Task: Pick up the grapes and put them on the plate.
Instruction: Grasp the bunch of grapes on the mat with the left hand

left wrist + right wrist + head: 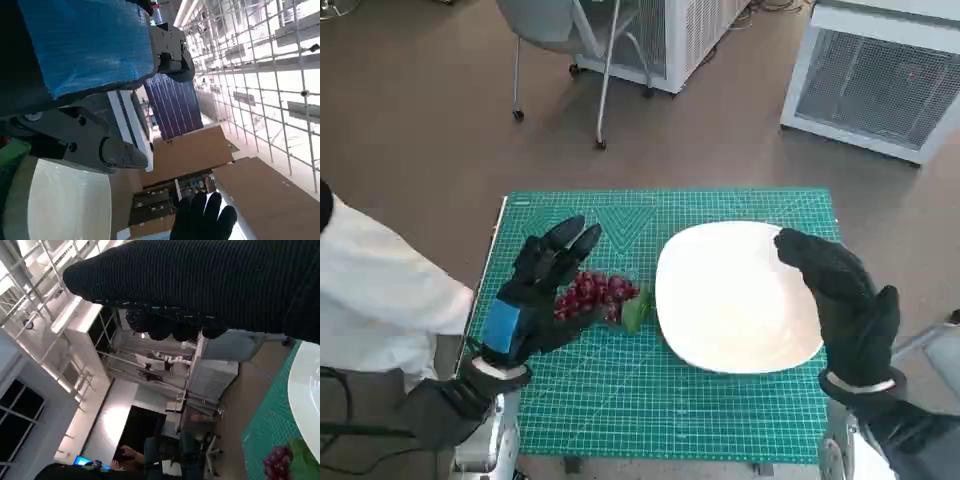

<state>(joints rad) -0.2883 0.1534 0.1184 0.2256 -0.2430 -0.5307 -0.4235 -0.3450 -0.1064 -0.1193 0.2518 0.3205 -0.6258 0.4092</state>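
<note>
Red grapes (597, 294) with a green leaf (634, 313) on the green cutting mat (620, 400) covering the worktop, just left of the white plate (735, 300). Left hand (535, 295) beside the bunch, fingers spread, holding nothing. Right hand (845, 305) raised at the plate's right edge, fingers apart, empty.
</note>
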